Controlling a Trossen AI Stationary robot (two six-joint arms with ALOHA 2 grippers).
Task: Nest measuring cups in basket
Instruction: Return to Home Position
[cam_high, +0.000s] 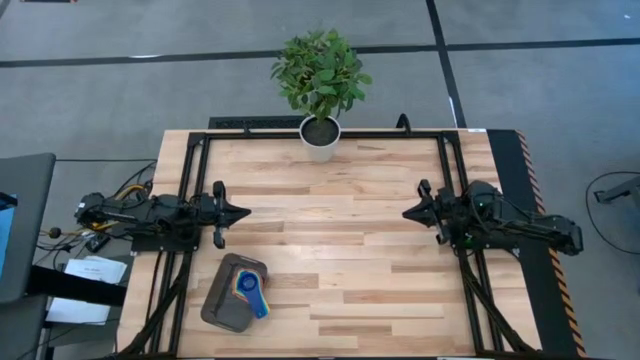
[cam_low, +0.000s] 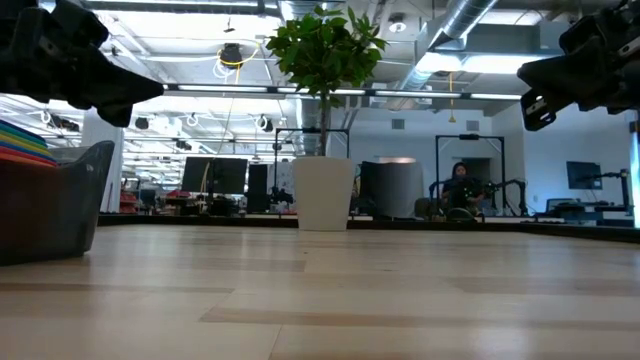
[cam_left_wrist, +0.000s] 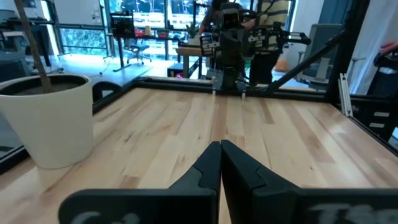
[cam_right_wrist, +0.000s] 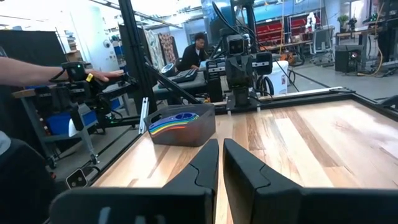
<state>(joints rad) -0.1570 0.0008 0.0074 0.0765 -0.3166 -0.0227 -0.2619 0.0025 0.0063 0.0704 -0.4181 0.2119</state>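
Grey floor (cam_high: 100, 90), exposed ceiling ducts (cam_low: 462, 18), distant monitors (cam_low: 213, 175), bright daylight.

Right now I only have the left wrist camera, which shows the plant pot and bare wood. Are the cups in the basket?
Observer: Yes. The cups sit nested in the basket, at the table's left side, away from the plant.
Operator: Where is my left gripper against it?
Observer: The left gripper hangs beside the basket on the plant's side, not over it.
Operator: And the right one?
Observer: The right gripper is slightly open and empty, over the table's right side.
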